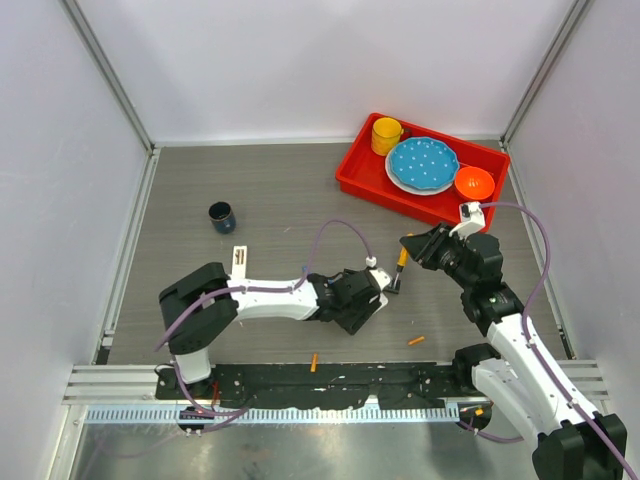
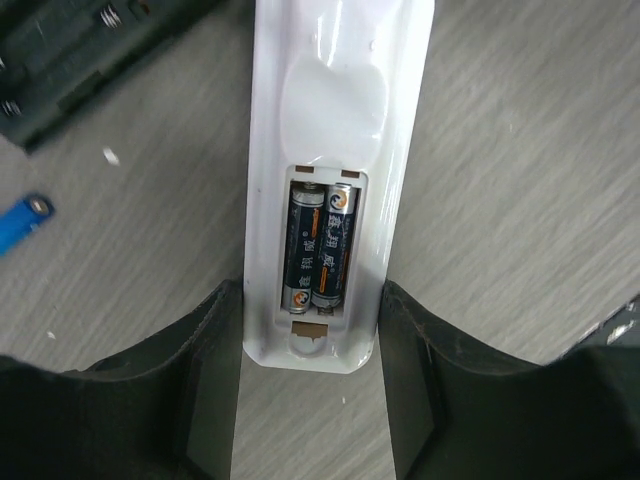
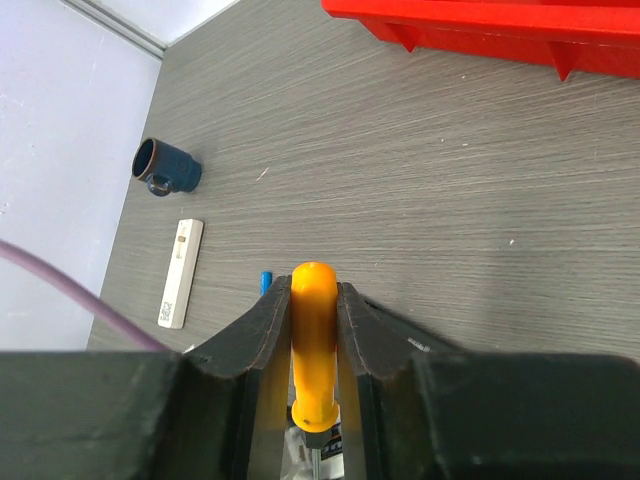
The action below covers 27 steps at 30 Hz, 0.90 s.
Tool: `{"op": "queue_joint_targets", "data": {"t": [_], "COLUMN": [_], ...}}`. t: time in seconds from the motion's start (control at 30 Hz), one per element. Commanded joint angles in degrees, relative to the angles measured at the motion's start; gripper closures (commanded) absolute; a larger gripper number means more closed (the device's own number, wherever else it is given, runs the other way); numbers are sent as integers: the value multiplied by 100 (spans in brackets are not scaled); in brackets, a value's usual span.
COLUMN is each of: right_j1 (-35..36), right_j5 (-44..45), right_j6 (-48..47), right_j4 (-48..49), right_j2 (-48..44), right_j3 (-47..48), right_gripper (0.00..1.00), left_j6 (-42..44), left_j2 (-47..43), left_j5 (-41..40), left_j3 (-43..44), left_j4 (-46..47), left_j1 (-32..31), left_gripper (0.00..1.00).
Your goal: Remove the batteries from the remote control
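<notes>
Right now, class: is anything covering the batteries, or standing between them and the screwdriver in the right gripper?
Nothing visible does. The compartment of the remote lies open with no cover on it, and both batteries sit bare inside. The right gripper holds the screwdriver with its tip pointing down toward them.

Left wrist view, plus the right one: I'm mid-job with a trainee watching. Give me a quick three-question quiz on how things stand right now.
1. True or false: the battery bay of the remote control is closed by its cover.
2. Fill in: the number of batteries lying in the bay is ___.
3. Pick one: what is between the fingers of the right gripper?
A. nothing
B. an orange-handled screwdriver
C. one of the batteries

Key: 1 false, the bay is open; 2 two, side by side; 3 B.
</notes>
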Motion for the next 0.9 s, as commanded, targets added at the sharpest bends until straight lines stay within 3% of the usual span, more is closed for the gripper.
{"op": "queue_joint_targets", "data": {"t": [0.0,0.27,0.33,0.47,0.57,0.67,0.87], "right_j1": [-14,-23,-23,-14,-14,-14,-14], "right_j5": [86,104,86,95,104,86,-10], "right_j6": [-122,-157,-166,-175,-184,-175,-122], "right_j4": [141,150,159,176,203,264,484], "right_j2": [7,78,95,122,139,192,402], "right_j3": [77,68,68,68,59,42,-20], "right_gripper": [99,99,99,99,99,99,99], "left_j6": [69,289,324,324,228,113,52], "left_j2": [410,657,613,438,193,-19,-433], "left_j5": [199,541,594,612,603,577,708], "left_j3": [353,767,724,416,-40,-400,-902], "left_j4": [386,421,421,483,606,711,975], "left_j1": [246,527,536,536,527,527,536], "left_gripper": [100,98,91,63,47,38,27]}}
